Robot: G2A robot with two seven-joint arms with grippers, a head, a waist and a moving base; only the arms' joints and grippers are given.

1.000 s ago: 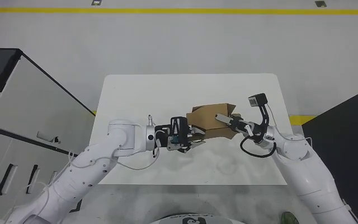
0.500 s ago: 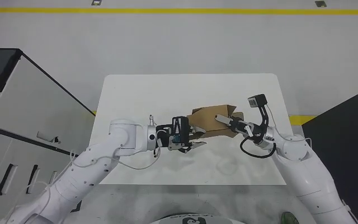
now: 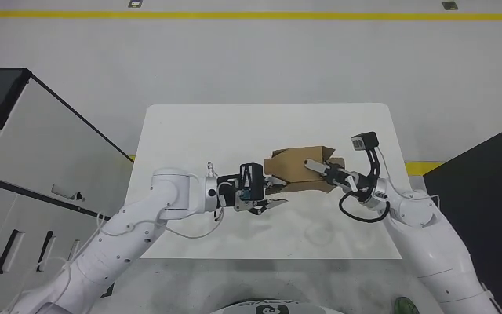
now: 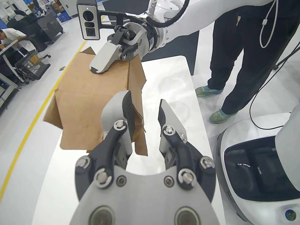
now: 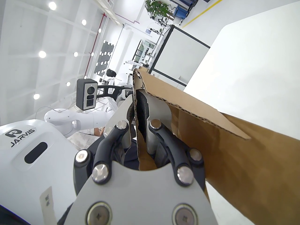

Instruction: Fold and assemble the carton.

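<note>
A brown cardboard carton (image 3: pixel 300 164) stands half-erected at the middle right of the white table (image 3: pixel 196 141), its end flaps loose. My right gripper (image 3: pixel 314 167) is shut on the carton's upper panel, and the right wrist view shows the cardboard edge (image 5: pixel 178 108) clamped between its fingers (image 5: pixel 150 108). Seen from the left wrist, the right gripper (image 4: pixel 98 67) pinches the top of the carton (image 4: pixel 93 94). My left gripper (image 3: pixel 272 193) is open at the carton's near left end. A loose side flap (image 4: pixel 138 127) hangs between its fingers (image 4: pixel 125 108), close to one pad.
The table's front edge (image 3: pixel 267 257) runs just below both arms. A black-framed panel (image 3: pixel 47 133) stands off the table's left side. Bare tabletop lies behind and left of the carton.
The carton has shifted slightly to the right with my right gripper. My left gripper's fingers have spread apart at the carton's left end.
</note>
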